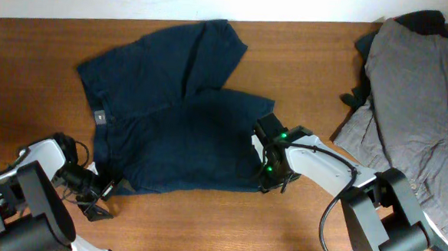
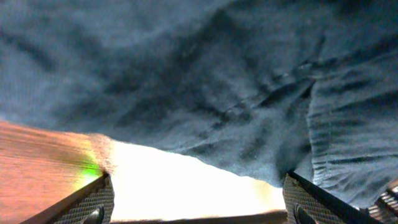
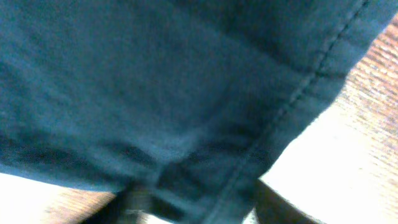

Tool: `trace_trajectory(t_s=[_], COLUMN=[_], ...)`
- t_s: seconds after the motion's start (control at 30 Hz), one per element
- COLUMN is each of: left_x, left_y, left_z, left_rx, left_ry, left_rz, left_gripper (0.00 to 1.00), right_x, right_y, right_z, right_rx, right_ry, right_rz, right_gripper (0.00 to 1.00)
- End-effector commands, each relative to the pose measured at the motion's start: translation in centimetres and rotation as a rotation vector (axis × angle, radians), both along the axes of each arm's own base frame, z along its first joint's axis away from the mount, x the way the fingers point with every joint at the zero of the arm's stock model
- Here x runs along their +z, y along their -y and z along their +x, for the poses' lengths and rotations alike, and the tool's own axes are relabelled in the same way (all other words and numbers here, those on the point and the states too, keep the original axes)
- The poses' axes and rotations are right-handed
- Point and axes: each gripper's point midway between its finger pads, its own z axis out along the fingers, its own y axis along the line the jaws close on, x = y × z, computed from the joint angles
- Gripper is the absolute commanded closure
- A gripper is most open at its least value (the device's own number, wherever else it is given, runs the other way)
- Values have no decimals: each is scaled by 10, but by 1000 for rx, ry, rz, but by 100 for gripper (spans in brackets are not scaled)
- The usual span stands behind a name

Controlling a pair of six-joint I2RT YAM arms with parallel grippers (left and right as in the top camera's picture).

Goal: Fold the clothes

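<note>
Left gripper (image 2: pixel 199 200) spread beside navy shorts (image 1: pixel 171 115); right gripper (image 3: pixel 200 204) perhaps pinching hem

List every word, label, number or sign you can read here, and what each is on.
No readable text.
The pale tag on the shorts is too small to read.
The grey garment and table show no print.
</note>
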Motion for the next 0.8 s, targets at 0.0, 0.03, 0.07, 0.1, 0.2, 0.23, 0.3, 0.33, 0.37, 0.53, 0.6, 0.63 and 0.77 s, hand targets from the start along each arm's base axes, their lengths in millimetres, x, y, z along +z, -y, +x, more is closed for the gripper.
trace_trajectory(t_s=[0.0, 0.03, 0.07, 0.1, 0.2, 0.23, 0.3, 0.33, 0.37, 0.53, 0.6, 0.63, 0.77], left_x=[-16, -16, -18, -21, -26, -28, -28, -28, -28, -28, -21, -14, 24], left_y=[5, 4, 3, 0, -6, -9, -10, -11, -11, -13, -14, -14, -21], left_z=[-6, -5, -1, 5, 20, 31, 45, 50, 53, 59, 63, 67, 81], left_rx=[17, 17, 17, 22, 26, 30, 38, 40, 42, 41, 36, 34, 16], left_ry=[-4, 3, 18, 45, 113, 162, 226, 248, 261, 288, 317, 345, 480], left_rz=[-9, -6, 2, 16, 40, 50, 45, 44, 44, 51, 53, 54, 112], left_gripper=[13, 13, 13, 13, 17, 28, 62, 83, 100, 100, 100, 100, 100], right_x=[-8, -8, -7, -5, 6, 15, 35, 43, 51, 68, 68, 68, 73], right_y=[0, 0, -1, -2, -7, -11, -19, -21, -24, -28, -26, -25, -25], right_z=[-7, -6, -5, -2, 8, 16, 31, 35, 39, 48, 44, 43, 43], right_rx=[8, 7, 7, 6, 2, 1, 2, 2, 2, 2, 2, 2, -1], right_ry=[-15, -11, -7, -1, 20, 37, 69, 76, 83, 100, 86, 79, 82], right_rz=[-3, -1, 1, 5, 16, 25, 42, 46, 50, 58, 51, 47, 49], right_gripper=[96, 96, 96, 96, 96, 96, 96, 96, 96, 96, 96, 96, 96])
